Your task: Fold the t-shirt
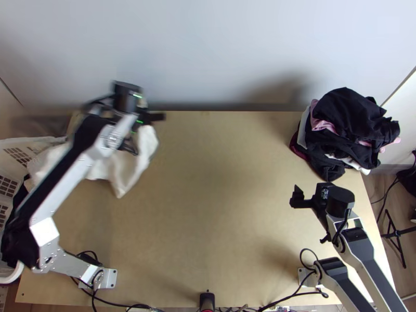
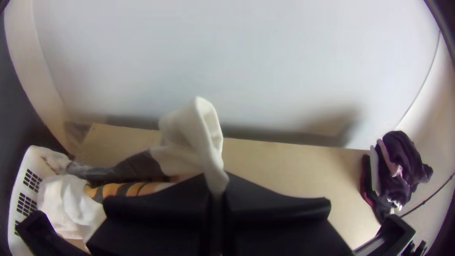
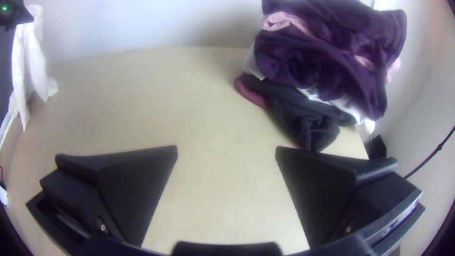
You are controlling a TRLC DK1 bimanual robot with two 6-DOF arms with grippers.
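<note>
Pale wall (image 1: pixel 208 57) rises behind the wooden table (image 1: pixel 223 208), and at its far left the white shirt (image 1: pixel 125 171) hangs bunched from the left gripper (image 2: pixel 217 188), whose fingers are pressed together on a narrow fold, a short loop of cloth standing up above them. Over at the right side, the right gripper (image 3: pixel 226 148) has its fingers wide apart, nothing between them, near the pile (image 1: pixel 348 125). The shirt looks light, soft and limp, so it should sag and crease rather than hold a shape; nothing about it seems fragile, though a thin pinch may let the weave slide out. A better hold would be on a doubled edge, ideally a shoulder seam or hem corner, with the right gripper taking the matching corner so the cloth can be drawn flat before folding. Counted up: two grippers, two fingers on each, one table, one basket (image 2: pixel 18 194) at the left edge, one pile of several dark, pink and white garments, and one shirt, though the crumpled stretch by the basket is too blurred to rule out a second piece
</note>
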